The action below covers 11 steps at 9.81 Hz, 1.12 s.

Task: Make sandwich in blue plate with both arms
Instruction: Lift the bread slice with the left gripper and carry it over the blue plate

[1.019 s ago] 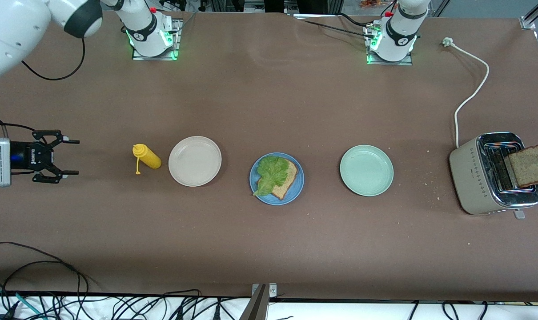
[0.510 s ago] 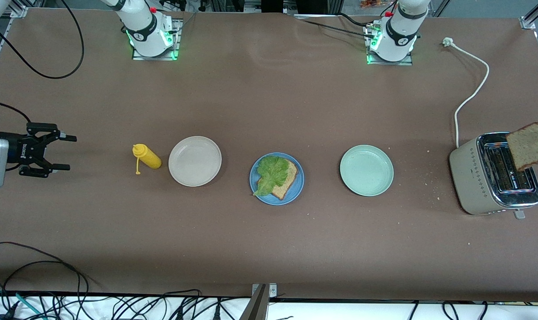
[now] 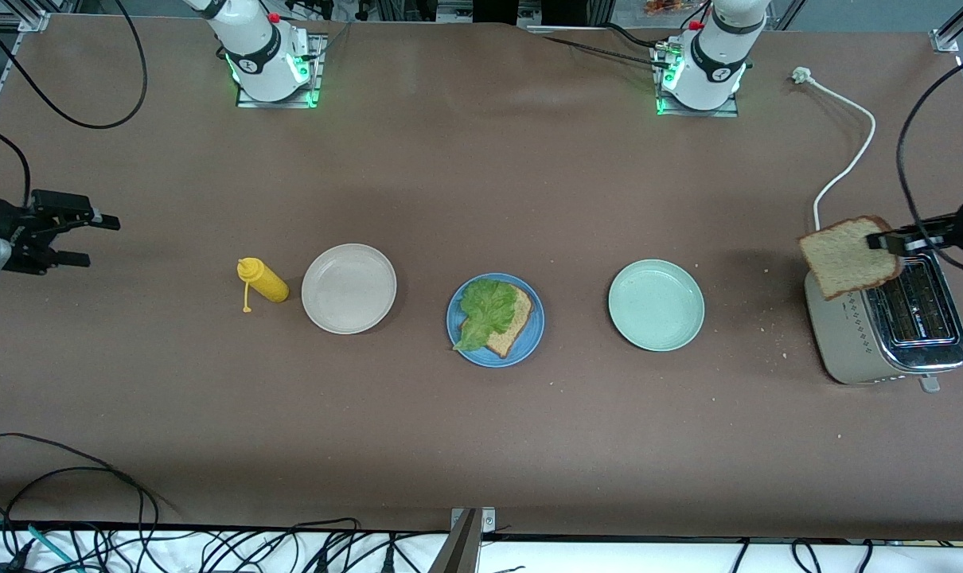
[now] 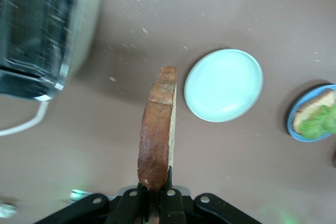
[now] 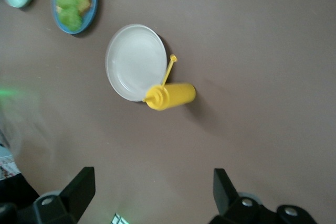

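Midway along the desk (image 3: 481, 183), the blue plate (image 3: 460, 343) is seen carrying one bread slice (image 3: 513, 325) with a lettuce leaf (image 3: 484, 308) laid across it. A second bread slice (image 3: 847, 256) is held in the air by the left end effector (image 3: 889, 241), clenched on the slice's edge, over the rim of the toaster (image 3: 859, 338) at the left arm's end of the desk; in the left wrist view the slice (image 4: 157, 137) is shown edge-on, pinched between the fingers (image 4: 169, 200). A pale mint-green plate (image 3: 656, 305) lies between the toaster and the blue plate, apart from both. Toward the right arm's end, a beige-white plate (image 3: 348, 288) is set near the blue plate, and a yellow squeeze bottle (image 3: 263, 280) lies on its side just beside it. The right end effector (image 3: 79, 240) is held released, its fingers spread wide, over the desk's edge at the right arm's end, well apart from the bottle, with that arm rising and turning. A white power cord (image 3: 844, 171) is trailed from the toaster toward the desk's top corner, and crumbs (image 3: 772, 326) are scattered near the toaster. Bare desk is left open along the edge nearest the front camera and between the plates and the arms' bases (image 3: 270, 68).
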### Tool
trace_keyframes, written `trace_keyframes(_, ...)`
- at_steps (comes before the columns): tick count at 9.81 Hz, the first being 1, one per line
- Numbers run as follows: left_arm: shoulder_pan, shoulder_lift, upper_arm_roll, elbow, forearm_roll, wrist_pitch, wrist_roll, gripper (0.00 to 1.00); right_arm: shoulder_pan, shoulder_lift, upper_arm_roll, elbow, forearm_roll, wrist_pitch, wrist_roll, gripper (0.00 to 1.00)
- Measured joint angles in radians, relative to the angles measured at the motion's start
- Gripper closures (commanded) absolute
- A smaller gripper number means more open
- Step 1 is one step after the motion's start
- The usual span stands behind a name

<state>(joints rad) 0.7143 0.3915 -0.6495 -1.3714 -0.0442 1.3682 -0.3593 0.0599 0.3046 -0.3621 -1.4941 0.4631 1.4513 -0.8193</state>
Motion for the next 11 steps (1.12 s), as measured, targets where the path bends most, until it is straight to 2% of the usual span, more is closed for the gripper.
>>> trace_keyframes(1,-0.002,0.000,-0.033,-0.015,-0.032,0.017,-0.079,1.00,-0.001,-0.063,0.052,-0.034,-0.104,0.026,0.115,0.00)
trace_keyframes(3,-0.007,0.000,-0.115,-0.078,-0.083,0.133,-0.248,1.00,0.000,-0.192,0.149,-0.101,-0.280,0.036,0.366,0.00)
trace_keyframes(5,-0.013,0.001,-0.199,-0.155,-0.109,0.287,-0.394,1.00,-0.002,-0.269,0.207,-0.145,-0.411,0.044,0.570,0.00)
trace_keyframes(6,-0.015,0.001,-0.249,-0.200,-0.111,0.392,-0.470,1.00,-0.010,-0.292,0.260,-0.155,-0.461,0.056,0.656,0.00)
trace_keyframes(7,-0.030,0.002,-0.287,-0.248,-0.112,0.504,-0.537,1.00,-0.031,-0.304,0.316,-0.157,-0.480,0.085,0.730,0.00)
trace_keyframes(8,-0.072,0.005,-0.299,-0.290,-0.112,0.604,-0.589,1.00,-0.049,-0.310,0.343,-0.157,-0.480,0.109,0.768,0.00)
trace_keyframes(11,-0.252,0.058,-0.285,-0.337,-0.112,0.856,-0.720,1.00,-0.070,-0.312,0.342,-0.163,-0.451,0.117,0.779,0.00)
